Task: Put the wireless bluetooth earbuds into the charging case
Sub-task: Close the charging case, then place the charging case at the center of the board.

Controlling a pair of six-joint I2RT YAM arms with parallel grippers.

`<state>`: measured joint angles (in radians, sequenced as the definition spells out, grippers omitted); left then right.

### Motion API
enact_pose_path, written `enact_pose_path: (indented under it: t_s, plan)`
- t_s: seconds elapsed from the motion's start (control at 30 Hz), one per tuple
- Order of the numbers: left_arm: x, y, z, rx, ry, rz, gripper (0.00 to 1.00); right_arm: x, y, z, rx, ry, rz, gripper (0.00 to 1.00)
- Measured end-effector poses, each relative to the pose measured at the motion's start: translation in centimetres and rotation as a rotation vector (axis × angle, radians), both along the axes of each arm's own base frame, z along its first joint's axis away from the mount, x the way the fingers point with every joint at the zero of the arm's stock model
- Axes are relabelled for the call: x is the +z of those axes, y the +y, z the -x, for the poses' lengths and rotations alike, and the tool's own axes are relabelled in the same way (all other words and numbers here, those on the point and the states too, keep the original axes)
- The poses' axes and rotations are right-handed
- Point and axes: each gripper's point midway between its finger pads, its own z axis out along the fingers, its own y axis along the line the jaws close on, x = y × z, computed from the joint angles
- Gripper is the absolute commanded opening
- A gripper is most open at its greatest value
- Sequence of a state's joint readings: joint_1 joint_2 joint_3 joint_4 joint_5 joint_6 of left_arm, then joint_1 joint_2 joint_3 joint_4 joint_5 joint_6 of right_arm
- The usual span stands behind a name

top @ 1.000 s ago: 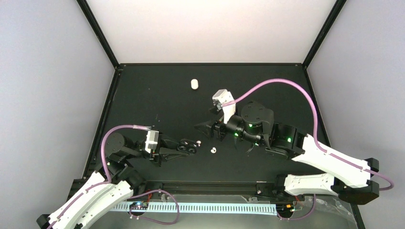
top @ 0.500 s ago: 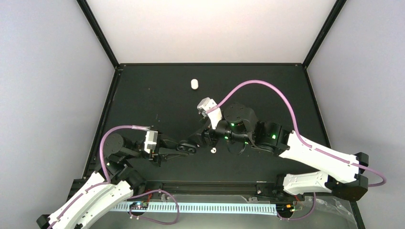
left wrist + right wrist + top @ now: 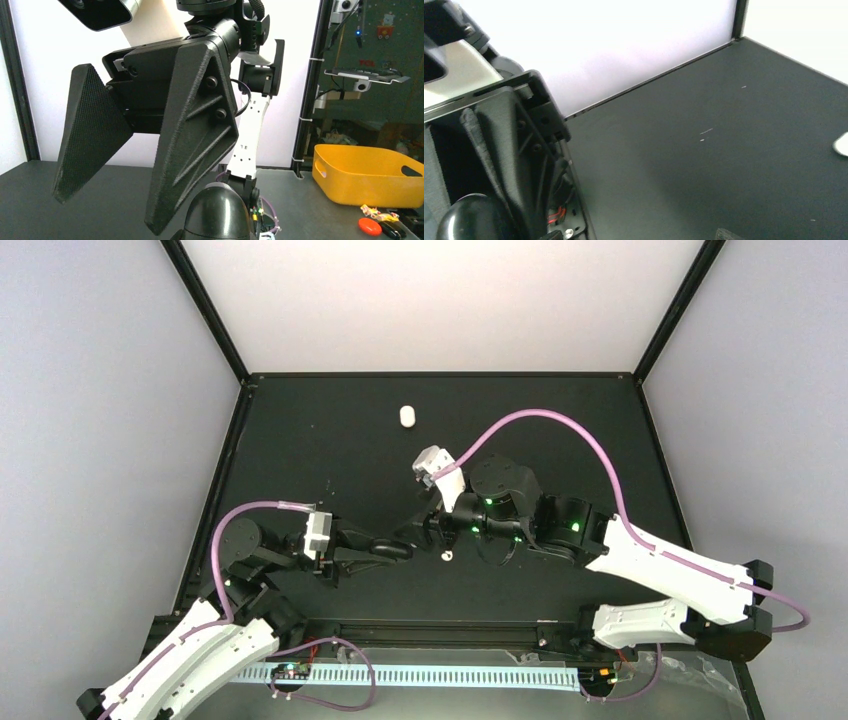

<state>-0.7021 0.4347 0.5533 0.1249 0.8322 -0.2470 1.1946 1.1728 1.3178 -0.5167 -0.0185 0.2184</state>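
Black tabletop [image 3: 330, 450] seen from above, with two robot arms reaching toward its centre. One glossy white earbud [image 3: 447, 556] lies just below the centre of the frame, just right of the left gripper [image 3: 400, 551]. That gripper's jaws are apart, with a glossy black rounded case held between them. The right gripper [image 3: 412, 530] hangs just above it in the frame, its fingers [image 3: 95, 135] spread wide with nothing between them. A small white oval [image 3: 406, 416] lies well apart in the upper middle. No other buds can be made out. The bud is probably very light, hard, smooth and slippery, so a gentle fingertip pinch across its rounded body seems safest.
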Motion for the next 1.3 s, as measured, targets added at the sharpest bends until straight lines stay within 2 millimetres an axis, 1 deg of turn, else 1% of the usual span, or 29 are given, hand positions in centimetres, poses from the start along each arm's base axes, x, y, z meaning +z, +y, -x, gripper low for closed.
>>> enact_pose_path:
  t_s: [0.07, 0.1, 0.17, 0.2, 0.27, 0.33, 0.4, 0.43, 0.5, 0.6, 0.67, 0.7, 0.73, 0.83, 0.9, 1.0, 1.1, 1.17, 1.23, 1.3]
  plan:
    - [0.0, 0.0, -0.2, 0.010, 0.002, 0.001, 0.02, 0.3, -0.5, -0.6, -0.042, -0.015, -0.006, 0.81]
    - [0.0, 0.0, -0.4, 0.023, 0.005, 0.002, 0.02, 0.5, -1.0, -1.2, -0.085, -0.029, -0.020, 0.82]
    - [-0.1, 0.0, -1.2, 0.064, 0.021, 0.001, 0.01, 1.0, -3.2, -2.3, -0.192, -0.064, -0.059, 0.82]
    - [-0.3, 0.1, -1.8, 0.097, 0.035, -0.001, 0.02, 1.2, -4.8, -2.8, -0.250, -0.083, -0.083, 0.82]
    - [-0.6, 0.3, -3.3, 0.183, 0.068, -0.002, 0.01, 1.8, -7.9, -3.6, -0.356, -0.105, -0.133, 0.82]
    - [-1.1, 0.7, -5.6, 0.305, 0.126, -0.009, 0.02, 2.4, -10.6, -4.6, -0.462, -0.118, -0.189, 0.82]
    - [-1.8, 1.0, -8.0, 0.417, 0.188, -0.029, 0.02, 2.2, -11.7, -5.1, -0.521, -0.116, -0.208, 0.82]
    - [-2.2, 1.2, -9.4, 0.480, 0.229, -0.052, 0.02, 1.6, -11.8, -5.4, -0.538, -0.110, -0.206, 0.82]
    - [-3.1, 1.1, -11.9, 0.579, 0.296, -0.104, 0.01, -0.8, -11.5, -5.7, -0.559, -0.088, -0.167, 0.82]
    - [-4.5, 0.7, -15.5, 0.694, 0.385, -0.185, 0.02, -5.3, -11.1, -6.1, -0.575, -0.053, -0.072, 0.82]
    - [-6.0, 0.7, -17.8, 0.755, 0.443, -0.231, 0.02, -8.1, -11.1, -6.1, -0.580, -0.030, -0.013, 0.82]
    - [-7.0, 1.0, -18.9, 0.787, 0.476, -0.250, 0.01, -9.2, -11.2, -6.0, -0.582, -0.020, 0.008, 0.82]
    - [-8.1, 1.5, -20.0, 0.819, 0.515, -0.265, 0.02, -9.8, -11.2, -6.0, -0.582, -0.014, 0.020, 0.82]
    - [-11.0, 4.0, -23.2, 0.916, 0.641, -0.284, 0.01, -11.2, -11.3, -5.8, -0.576, 0.007, 0.036, 0.82]
    - [-12.3, 5.8, -24.9, 0.961, 0.719, -0.271, 0.02, -11.7, -11.2, -5.6, -0.565, 0.016, 0.045, 0.82]
    - [-13.7, 8.2, -26.9, 1.020, 0.810, -0.234, 0.01, -11.8, -10.9, -5.3, -0.546, 0.025, 0.044, 0.82]
    - [-14.9, 9.4, -28.3, 1.043, 0.867, -0.211, 0.02, -11.8, -10.8, -5.2, -0.535, 0.030, 0.042, 0.82]
    - [-16.2, 10.0, -29.4, 1.054, 0.905, -0.210, 0.01, -11.8, -10.8, -5.1, -0.530, 0.032, 0.035, 0.82]
    - [-18.2, 10.5, -30.3, 1.064, 0.961, -0.226, 0.01, -11.8, -10.9, -5.0, -0.527, 0.033, 0.023, 0.83]
    - [-20.9, 11.0, -31.2, 1.069, 1.039, -0.252, 0.01, -12.0, -11.2, -4.8, -0.527, 0.035, 0.019, 0.83]
